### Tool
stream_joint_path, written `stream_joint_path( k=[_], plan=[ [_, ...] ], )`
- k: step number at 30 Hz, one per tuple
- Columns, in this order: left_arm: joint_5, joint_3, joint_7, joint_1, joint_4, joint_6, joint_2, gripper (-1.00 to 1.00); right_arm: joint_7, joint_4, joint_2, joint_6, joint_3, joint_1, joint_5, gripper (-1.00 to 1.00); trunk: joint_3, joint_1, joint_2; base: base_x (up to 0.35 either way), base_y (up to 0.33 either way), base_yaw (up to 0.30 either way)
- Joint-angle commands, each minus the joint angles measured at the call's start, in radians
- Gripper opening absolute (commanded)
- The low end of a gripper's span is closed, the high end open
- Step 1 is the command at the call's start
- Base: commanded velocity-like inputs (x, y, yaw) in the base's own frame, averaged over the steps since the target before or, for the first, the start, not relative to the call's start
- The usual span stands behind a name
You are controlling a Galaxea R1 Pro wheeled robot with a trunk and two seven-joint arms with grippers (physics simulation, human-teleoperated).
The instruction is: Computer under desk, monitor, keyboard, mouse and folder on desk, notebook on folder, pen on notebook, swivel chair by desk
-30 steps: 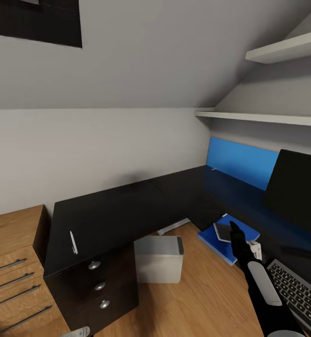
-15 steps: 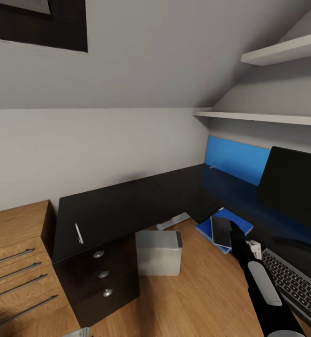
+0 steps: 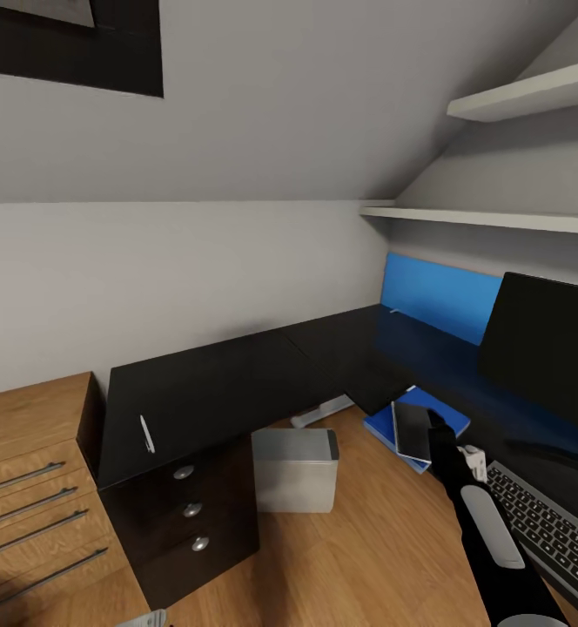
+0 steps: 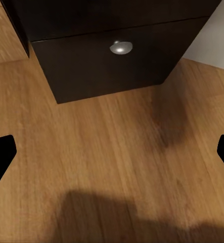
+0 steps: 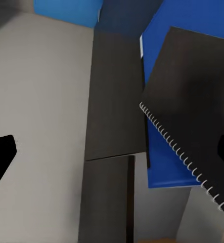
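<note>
Table point(image 3: 228, 383): long glossy black L-shaped top, three round-knobbed drawers at its near left end; fixed, and we judge it too heavy to shift.

Monitor point(image 3: 546, 344): wide black screen standing on the table's right wing. We judge it top-heavy and fragile; lift by the stem.

Wooden dresser point(image 3: 28, 470): bar-handled, left of the table, touching or nearly touching it.

Computer point(image 3: 295, 470): light-grey tower on the floor, tucked under the table beside the drawers. Rigid, probably heavy; needs no handling.

Keyboard point(image 3: 546, 531): slim, grey, at the near right on the table. Stiff and light, we judge; grip at a long edge.

Folder point(image 5: 165, 152): flat blue cover on the table near the inner corner. Thin, likely slippery; take it by an overhanging edge.

Notebook point(image 5: 192, 106): black, spiral-bound, lying askew on the folder. Light; hold it at an edge.

Right gripper point(image 3: 437, 427): hovers above the notebook, jaws spread, nothing between them.

Left gripper point(image 4: 112, 152): low over bare floor by the drawers, jaws apart, idle.

Pen point(image 3: 146, 434): thin pale stick at the table's far-left end, well apart from the notebook. Rolls easily; pinch at mid-length.
</note>
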Motion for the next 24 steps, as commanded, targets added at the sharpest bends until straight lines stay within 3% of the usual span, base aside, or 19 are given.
stream_joint_path(
  k=[1,9,14,17,18,21,22,24],
  plan=[
    [-0.006,0.004,-0.008,0.0,-0.003,0.006,-0.001,1.0,-0.003,-0.004,0.0,0.001,0.0,0.0,-0.008,1.0,-0.001,0.0,-0.001,0.0,0.0,0.0],
    [-0.006,0.004,-0.007,0.0,-0.003,0.006,-0.001,1.0,0.004,-0.021,0.016,-0.005,0.001,0.0,-0.007,1.0,-0.001,0.0,-0.001,0.0,0.0,0.054],
    [-0.006,0.004,-0.006,0.0,-0.001,0.007,-0.002,1.0,0.0,-0.028,0.056,-0.009,0.01,0.0,0.012,1.0,0.002,0.0,-0.001,0.0,0.0,0.229],
    [-0.006,0.004,-0.006,0.0,0.001,0.007,-0.002,1.0,-0.006,-0.034,0.081,-0.017,0.067,0.0,0.083,1.0,0.003,0.0,-0.001,0.0,0.0,0.255],
    [-0.006,0.004,-0.005,0.0,0.005,0.007,-0.002,1.0,-0.012,-0.035,0.091,-0.032,0.101,0.0,0.134,1.0,0.004,0.0,-0.001,0.0,0.0,0.267],
    [-0.006,0.003,-0.004,0.0,0.011,0.007,-0.002,1.0,-0.03,-0.033,0.107,-0.073,0.157,0.0,0.223,1.0,0.004,0.0,-0.001,0.0,0.0,0.274],
    [-0.006,0.003,-0.003,0.0,0.014,0.007,-0.001,1.0,-0.052,-0.03,0.12,-0.112,0.195,0.0,0.289,1.0,0.005,0.0,-0.001,0.0,0.0,0.281],
    [-0.006,0.003,-0.002,0.0,0.016,0.007,-0.001,1.0,-0.08,-0.026,0.133,-0.157,0.233,0.0,0.357,1.0,0.005,0.0,-0.001,0.0,0.0,0.283]
  ],
)
